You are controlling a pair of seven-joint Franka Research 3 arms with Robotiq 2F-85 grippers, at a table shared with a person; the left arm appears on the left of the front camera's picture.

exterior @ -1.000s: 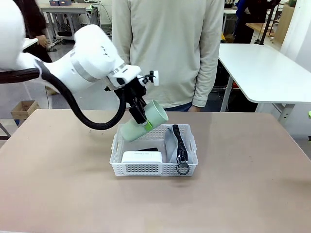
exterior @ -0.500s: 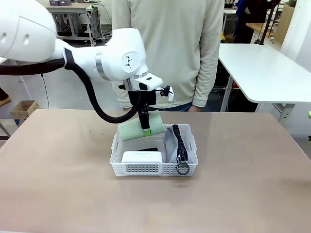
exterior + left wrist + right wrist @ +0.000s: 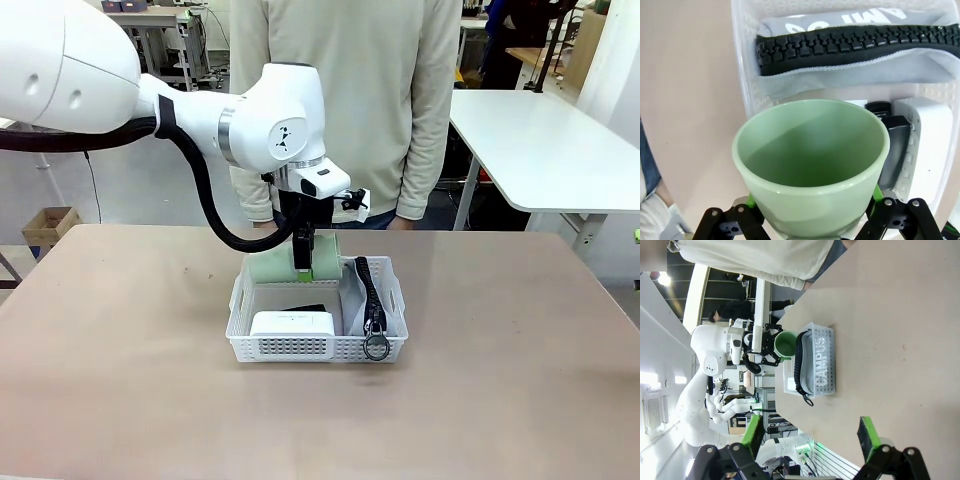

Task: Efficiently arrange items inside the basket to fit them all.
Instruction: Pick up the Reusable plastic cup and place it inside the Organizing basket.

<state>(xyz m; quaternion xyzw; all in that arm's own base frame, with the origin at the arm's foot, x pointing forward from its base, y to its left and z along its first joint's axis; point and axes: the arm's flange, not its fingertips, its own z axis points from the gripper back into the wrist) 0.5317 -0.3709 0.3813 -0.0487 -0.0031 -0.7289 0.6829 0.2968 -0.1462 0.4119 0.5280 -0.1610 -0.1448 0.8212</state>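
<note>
The pale green cup (image 3: 283,268) lies on its side over the basket's (image 3: 317,346) far left corner, clamped in the left gripper (image 3: 303,262). The white box (image 3: 291,324) sits front left, the grey pouch (image 3: 358,292) at right. The right gripper (image 3: 810,435) hangs with fingers spread, holding nothing.

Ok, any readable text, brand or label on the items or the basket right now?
"CAMPUS": white letters on the grey pouch, along the side that faces the right wrist camera.
Left wrist view: the same print on the pouch, cut off by the zipper strap, not readable whole.
White box, green cup, basket: no print that I can see.
</note>
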